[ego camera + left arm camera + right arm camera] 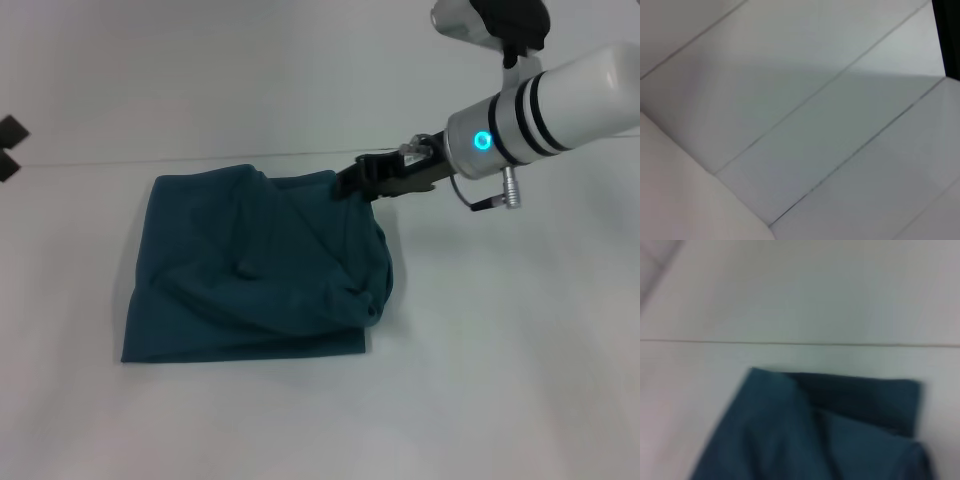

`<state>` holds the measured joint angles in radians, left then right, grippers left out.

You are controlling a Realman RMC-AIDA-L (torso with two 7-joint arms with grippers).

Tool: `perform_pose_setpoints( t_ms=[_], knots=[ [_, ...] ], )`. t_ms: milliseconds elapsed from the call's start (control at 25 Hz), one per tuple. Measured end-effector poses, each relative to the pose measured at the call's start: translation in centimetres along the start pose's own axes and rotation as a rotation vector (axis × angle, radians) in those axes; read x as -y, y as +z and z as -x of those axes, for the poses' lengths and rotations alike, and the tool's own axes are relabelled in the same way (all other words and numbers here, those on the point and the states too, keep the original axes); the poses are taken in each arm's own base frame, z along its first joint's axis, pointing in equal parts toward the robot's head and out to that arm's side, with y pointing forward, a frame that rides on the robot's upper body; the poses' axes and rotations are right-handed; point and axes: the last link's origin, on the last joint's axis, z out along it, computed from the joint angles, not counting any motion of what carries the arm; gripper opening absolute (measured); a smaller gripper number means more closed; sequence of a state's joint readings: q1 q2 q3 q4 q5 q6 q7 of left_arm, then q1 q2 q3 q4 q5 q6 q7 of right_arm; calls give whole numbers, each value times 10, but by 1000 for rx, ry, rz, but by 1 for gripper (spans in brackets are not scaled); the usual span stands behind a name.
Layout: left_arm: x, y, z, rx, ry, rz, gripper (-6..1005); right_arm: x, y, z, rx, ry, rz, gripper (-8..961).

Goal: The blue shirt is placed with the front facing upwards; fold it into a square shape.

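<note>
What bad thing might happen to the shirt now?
1. The right gripper sits at the far right corner of the blue shirt. If it pulls away with cloth caught, the fold might drag open.
2. The right side of the shirt is bunched and puffy rather than flat, so the layers may slump and spoil the square shape.
3. The left gripper is off at the left edge of the view, so nothing pins the shirt on the white table; it may slide.

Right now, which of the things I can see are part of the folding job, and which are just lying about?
Part of the job:
- the blue shirt, already folded into a rough, rumpled square on the white table
- the right pincer, at the shirt's far right corner

Just lying about:
- nothing that I can see

The left pincer is just in sight at the left edge.
</note>
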<state>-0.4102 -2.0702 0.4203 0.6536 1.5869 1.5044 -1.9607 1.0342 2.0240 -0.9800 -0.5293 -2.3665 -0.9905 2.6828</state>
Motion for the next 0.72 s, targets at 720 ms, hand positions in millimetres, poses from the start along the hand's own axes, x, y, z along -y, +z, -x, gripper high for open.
perform_pose_setpoints(
  t_ms=[720],
  knots=[
    [1, -2, 1, -4, -13, -3, 949, 13, 41, -32, 166, 175, -13, 511]
  ],
)
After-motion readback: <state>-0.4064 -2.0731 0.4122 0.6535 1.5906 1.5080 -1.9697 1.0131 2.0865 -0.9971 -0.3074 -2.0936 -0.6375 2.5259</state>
